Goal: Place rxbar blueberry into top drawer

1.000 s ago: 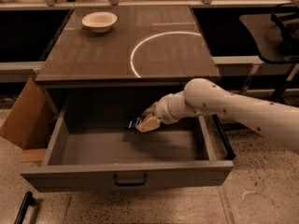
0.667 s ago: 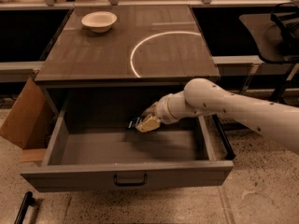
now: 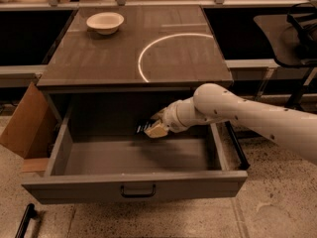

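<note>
From the one camera, looking down on the cabinet, the top drawer (image 3: 198, 187) stands pulled wide out, its dark bar handle (image 3: 138, 191) facing me and its grey floor bare but for the dark bar by the gripper. The white arm (image 3: 237, 113) reaches in from the right, and the gripper (image 3: 157, 129) hangs inside the drawer towards the back wall, a little above the floor. Its pale fingers are opening on the rxbar blueberry (image 3: 143, 128), whose dark end sticks out to the left of them.

On the countertop (image 3: 99, 63) behind, a cream bowl (image 3: 104, 22) sits at the far left corner beside a white ring marking (image 3: 148, 48). A cardboard flap (image 3: 25, 125) leans against the drawer's left side.

I'd say this is the placing step, nearly finished: the bar is over the drawer and being released. Next the gripper wants drawing back out of the drawer.
</note>
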